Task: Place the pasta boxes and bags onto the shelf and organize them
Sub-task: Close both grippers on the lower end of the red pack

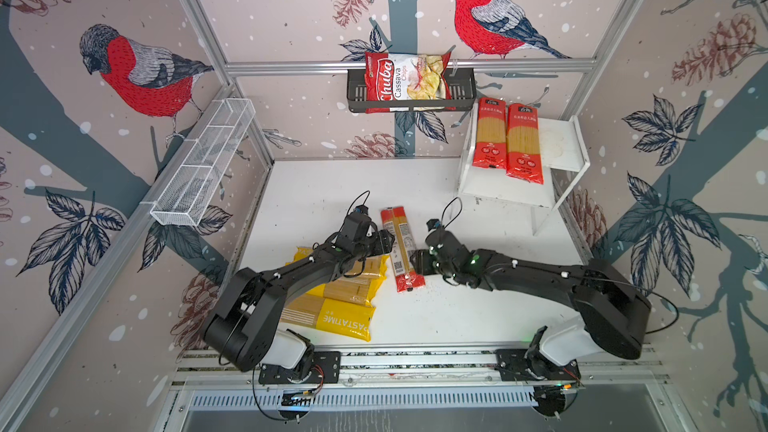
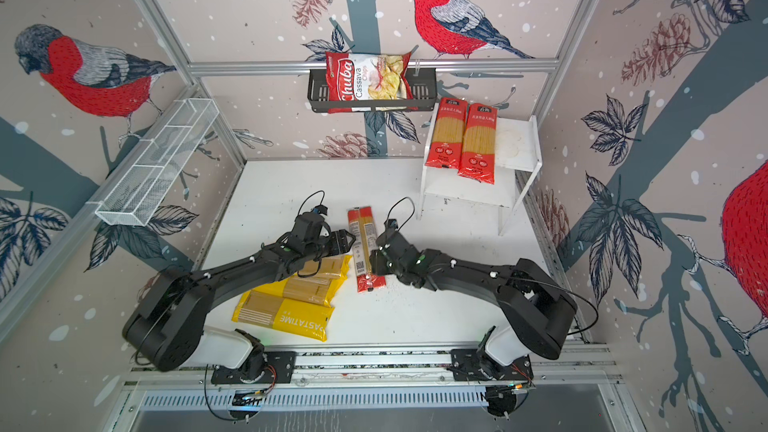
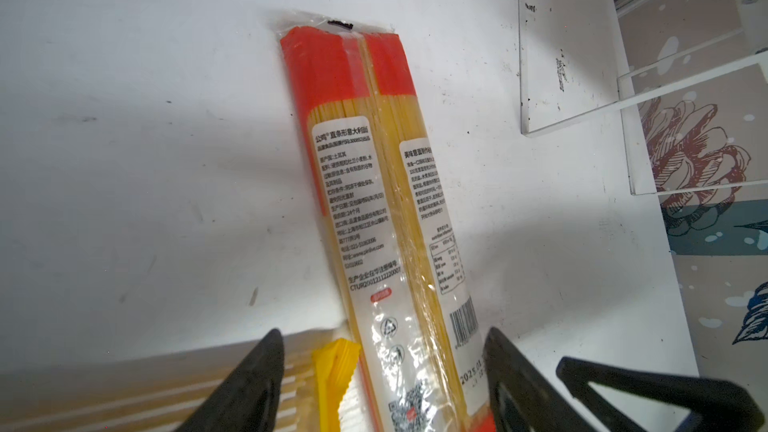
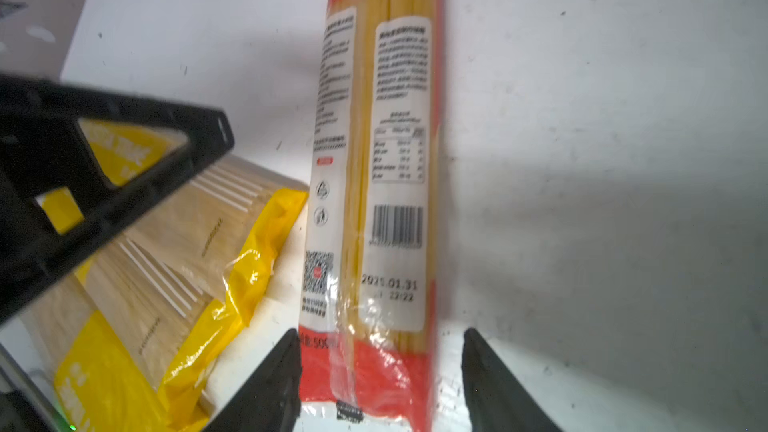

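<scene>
- White table [image 1: 478, 326], near-left corner: yellow packets [image 1: 332, 320] are piled, not yet shelved.
- Mid-table, a red packet [image 1: 401, 243] is straddled by the left gripper [image 3: 384, 338] and right gripper [image 4: 381, 332]. Both are spread and neither is clamped, presumably so the packet can be squared up.
- Far-right corner: two red packets [image 1: 523, 143] are laid side by side atop the shelf [image 1: 561, 147].

Glossy, crinkled clear plastic film wraps the red spaghetti packet [image 3: 374, 201], the yellow packets [image 4: 249, 268] shine likewise, and the white desk [image 3: 145, 160] looks matt and scuffed.
</scene>
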Motion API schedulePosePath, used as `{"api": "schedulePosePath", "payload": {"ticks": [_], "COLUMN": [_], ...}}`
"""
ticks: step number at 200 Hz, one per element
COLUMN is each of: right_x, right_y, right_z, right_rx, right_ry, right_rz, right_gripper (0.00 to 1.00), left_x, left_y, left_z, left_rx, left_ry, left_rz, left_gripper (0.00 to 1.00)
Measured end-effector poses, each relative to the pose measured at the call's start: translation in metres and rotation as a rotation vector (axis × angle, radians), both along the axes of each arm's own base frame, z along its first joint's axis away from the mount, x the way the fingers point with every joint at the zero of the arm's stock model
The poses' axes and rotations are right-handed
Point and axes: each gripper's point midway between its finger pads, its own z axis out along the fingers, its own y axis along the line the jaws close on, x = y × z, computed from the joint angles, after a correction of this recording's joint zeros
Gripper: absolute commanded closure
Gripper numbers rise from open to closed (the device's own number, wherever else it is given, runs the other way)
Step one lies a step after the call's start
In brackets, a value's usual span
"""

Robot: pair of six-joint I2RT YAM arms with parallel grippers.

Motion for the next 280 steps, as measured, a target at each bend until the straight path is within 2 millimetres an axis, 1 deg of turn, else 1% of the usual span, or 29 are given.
{"api": "schedulePosePath", "payload": {"ticks": [14, 51, 72, 84, 119, 151, 174, 184, 201, 218, 227, 242, 254, 280], "right_x": [0.011, 0.021, 0.028, 0.028, 0.023, 0.029, 0.028, 0.025, 0.018, 0.011, 0.009, 0.008, 0.007, 0.008], "right_y": [-0.005, -0.005, -0.008, -0.008, 0.004, 0.023, 0.032, 0.033, 0.034, 0.034, 0.035, 0.037, 0.037, 0.035], "right_z": [-0.003, -0.019, -0.032, -0.038, -0.052, -0.053, -0.052, -0.052, -0.051, -0.051, -0.051, -0.049, -0.048, -0.041], "right_rx": [0.05, 0.146, 0.178, 0.193, 0.227, 0.309, 0.361, 0.385, 0.427, 0.46, 0.47, 0.486, 0.494, 0.493], "right_ry": [0.032, 0.111, 0.147, 0.177, 0.228, 0.235, 0.23, 0.237, 0.242, 0.258, 0.262, 0.265, 0.272, 0.268], "right_rz": [-0.024, -0.019, -0.022, -0.026, 0.022, 0.069, 0.108, 0.114, 0.135, 0.147, 0.152, 0.158, 0.151, 0.136], "right_gripper": [0.45, 0.5, 0.5, 0.5, 0.5, 0.52, 0.55, 0.56, 0.58, 0.63, 0.66, 0.74, 0.79, 0.85], "left_x": [0.001, -0.002, -0.002, -0.001, -0.001, 0.001, 0.002, 0.002, 0.002, 0.001, 0.001, 0.001, 0.0, -0.001], "left_y": [-0.005, -0.01, -0.011, -0.012, -0.011, -0.012, -0.014, -0.015, -0.017, -0.018, -0.019, -0.02, -0.021, -0.019], "left_z": [-0.007, -0.031, -0.041, -0.045, -0.053, -0.057, -0.058, -0.059, -0.059, -0.06, -0.06, -0.059, -0.057, -0.049], "left_rx": [0.004, 0.024, 0.034, 0.035, 0.044, 0.036, 0.025, 0.02, 0.01, -0.001, -0.006, -0.022, -0.025, -0.032], "left_ry": [0.01, 0.062, 0.08, 0.084, 0.082, 0.069, 0.06, 0.059, 0.056, 0.055, 0.053, 0.059, 0.056, 0.055], "left_rz": [-0.012, -0.032, -0.034, -0.037, -0.04, -0.04, -0.044, -0.047, -0.055, -0.06, -0.063, -0.058, -0.059, -0.06], "left_gripper": [0.31, 0.39, 0.42, 0.44, 0.52, 0.61, 0.66, 0.67, 0.72, 0.75, 0.75, 0.75, 0.75, 0.71]}}
